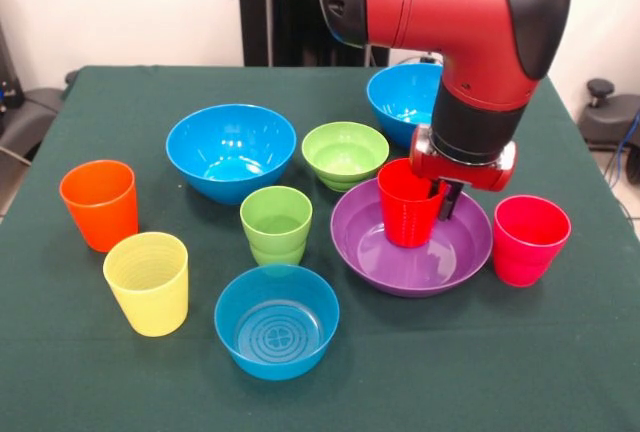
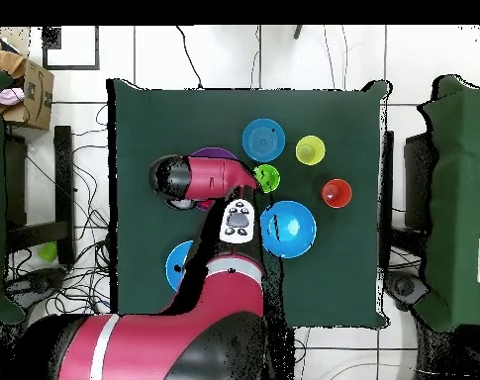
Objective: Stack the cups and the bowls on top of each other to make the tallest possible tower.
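My gripper (image 1: 438, 202) is shut on the right rim of the red cup (image 1: 406, 204). The cup is upright inside the wide purple bowl (image 1: 450, 257), at or just above its bottom. The pinkish-red cup (image 1: 528, 239) stands just right of that bowl. The light green cup (image 1: 276, 224), yellow cup (image 1: 148, 282) and orange cup (image 1: 98, 204) stand apart on the left. The small blue ringed bowl (image 1: 277, 320) is at the front. The small green bowl (image 1: 345, 152) and one large blue bowl (image 1: 231, 150) sit mid-table. The other large blue bowl (image 1: 400, 100) is partly behind my arm. In the overhead view my arm hides the gripper.
The table has a dark green cloth (image 1: 560, 352). In the overhead view the arm (image 2: 209, 178) covers most of the purple bowl (image 2: 216, 153). The small blue bowl (image 2: 264, 140), yellow cup (image 2: 310, 150), orange cup (image 2: 336, 193) and a large blue bowl (image 2: 288, 229) show beside it.
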`<state>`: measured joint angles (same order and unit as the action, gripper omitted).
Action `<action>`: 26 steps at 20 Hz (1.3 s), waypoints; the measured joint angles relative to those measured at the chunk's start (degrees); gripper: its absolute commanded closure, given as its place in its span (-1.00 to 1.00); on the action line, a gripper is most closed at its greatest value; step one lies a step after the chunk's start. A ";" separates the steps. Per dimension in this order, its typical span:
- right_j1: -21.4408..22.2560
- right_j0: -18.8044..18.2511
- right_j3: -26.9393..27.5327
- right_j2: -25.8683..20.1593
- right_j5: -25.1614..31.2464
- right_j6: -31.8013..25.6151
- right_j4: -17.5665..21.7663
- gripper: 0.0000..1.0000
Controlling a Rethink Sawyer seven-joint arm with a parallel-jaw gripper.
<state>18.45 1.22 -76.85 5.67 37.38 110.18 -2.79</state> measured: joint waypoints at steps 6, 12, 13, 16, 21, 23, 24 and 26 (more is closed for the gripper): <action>-0.14 0.37 0.46 0.10 0.04 0.00 0.00 1.00; -0.13 0.80 0.54 0.13 0.14 0.00 0.01 1.00; -0.14 0.85 0.59 0.13 0.21 0.00 0.01 1.00; -0.14 1.11 1.03 0.16 0.87 0.00 -0.02 1.00; -0.21 1.34 1.57 0.19 1.51 0.00 -0.01 1.00; -0.26 1.36 1.71 0.20 1.59 0.00 -0.01 1.00; -0.39 1.38 1.93 0.22 1.65 0.00 -0.01 1.00; -0.51 1.39 2.16 0.22 1.65 0.00 -0.01 1.00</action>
<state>17.94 2.61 -74.69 5.89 39.03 110.18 -2.80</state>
